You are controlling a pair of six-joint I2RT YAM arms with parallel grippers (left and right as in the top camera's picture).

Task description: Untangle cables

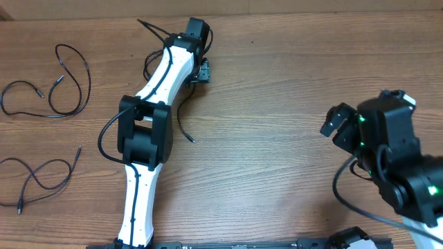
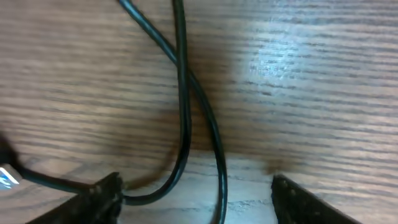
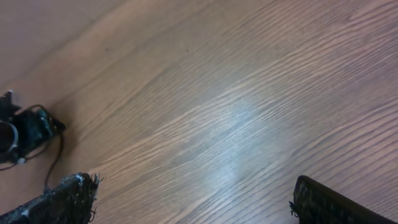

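Left gripper (image 2: 193, 196), jaws apart, straddled crossed strands of third cable (image 2: 181, 65) near far edge of table (image 1: 277, 41). Right gripper (image 3: 193, 193) spread wide, moving near right edge. Risk: closing could pinch both strands, tightening tangle.

From overhead, the white-and-black left arm (image 1: 166, 72) hides most of the thin black cord (image 1: 183, 130) under it. In the blurred left wrist view the cord runs off top and bottom edges, and the black fingers (image 2: 102, 199) of the left gripper (image 2: 189, 196) are cut off below.
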